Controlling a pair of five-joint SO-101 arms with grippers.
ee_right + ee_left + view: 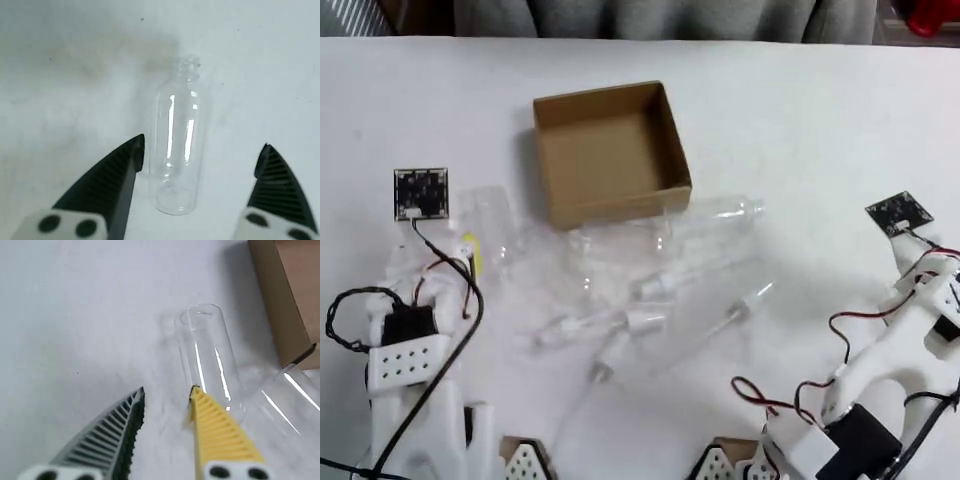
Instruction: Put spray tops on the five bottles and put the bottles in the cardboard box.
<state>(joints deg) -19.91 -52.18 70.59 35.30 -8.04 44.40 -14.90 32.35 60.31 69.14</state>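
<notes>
Box (high view): cardboard box (618, 205) at upper centre, nothing in it.
Parts (high view): bottles (720, 222) and spray tops (620, 325) lie loose below the box. Judge none fitted; you have all capping and boxing left.
Left wrist view: left gripper (168, 390) parted, holding nothing. Clear bottle (207, 355) at centre, beside the yellow finger.
Right wrist view: right gripper (202, 142) spread wide. Topless bottle (177, 150) lies between the fingers, ungripped.

white table (820, 100) under even light; grey fabric (670, 15) hung behind it, red thing (932, 15) at the far corner.
</notes>
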